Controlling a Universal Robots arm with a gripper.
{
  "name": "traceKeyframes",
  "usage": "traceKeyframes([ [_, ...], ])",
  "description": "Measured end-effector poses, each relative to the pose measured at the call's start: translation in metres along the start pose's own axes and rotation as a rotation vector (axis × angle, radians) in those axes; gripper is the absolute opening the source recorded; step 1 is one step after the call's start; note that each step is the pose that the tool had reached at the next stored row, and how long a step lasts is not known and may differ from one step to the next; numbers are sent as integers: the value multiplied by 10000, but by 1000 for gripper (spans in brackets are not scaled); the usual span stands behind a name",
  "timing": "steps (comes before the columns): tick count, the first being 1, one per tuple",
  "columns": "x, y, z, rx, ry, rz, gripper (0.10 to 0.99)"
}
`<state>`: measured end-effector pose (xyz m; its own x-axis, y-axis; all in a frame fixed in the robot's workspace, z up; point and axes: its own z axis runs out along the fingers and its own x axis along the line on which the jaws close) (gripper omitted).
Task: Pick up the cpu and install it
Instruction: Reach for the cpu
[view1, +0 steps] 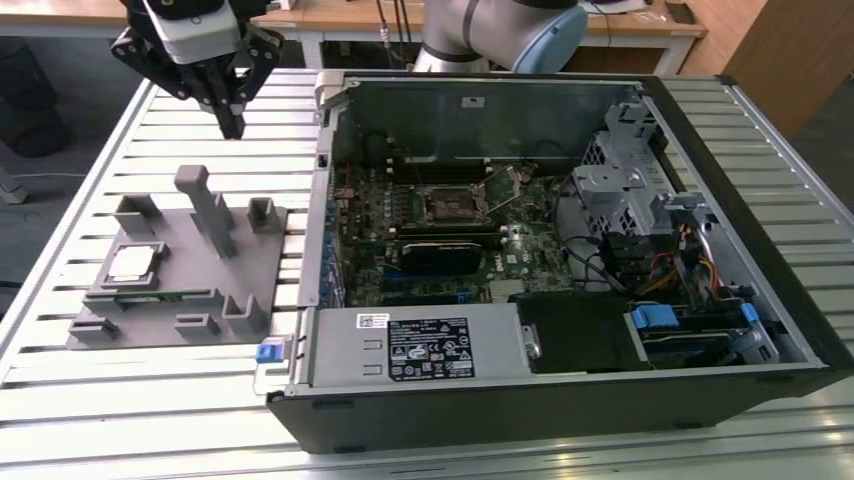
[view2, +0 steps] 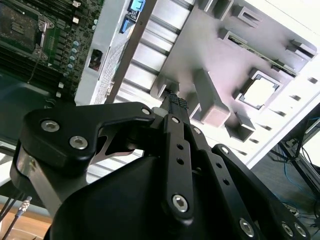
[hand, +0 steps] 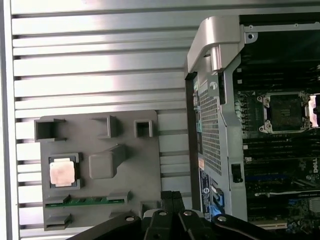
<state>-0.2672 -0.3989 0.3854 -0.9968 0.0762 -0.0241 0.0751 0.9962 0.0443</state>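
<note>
1. We note the gripper (view1: 234, 128) over the slatted metal table (view1: 134, 400); its black fingers are pressed together, holding nothing.
2. The cpu (view1: 130, 263), a flat shiny square, lies in the matte grey fixture's (view1: 187, 270) pocket.

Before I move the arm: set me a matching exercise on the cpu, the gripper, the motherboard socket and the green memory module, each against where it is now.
Things:
1. cpu
2. gripper
3. motherboard socket
4. green memory module

Places:
A. inside the open computer case
B. in the air over the slatted table, shut, holding nothing
C. in a long slot of the grey fixture
D. in a square recess of the grey fixture

Pairs: 1-D, 2-B, 3-A, 4-C
</note>
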Motion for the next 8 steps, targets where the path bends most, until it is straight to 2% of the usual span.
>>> traceKeyframes([
  [8, 100, -8, 4, 0, 1, -1, 106],
])
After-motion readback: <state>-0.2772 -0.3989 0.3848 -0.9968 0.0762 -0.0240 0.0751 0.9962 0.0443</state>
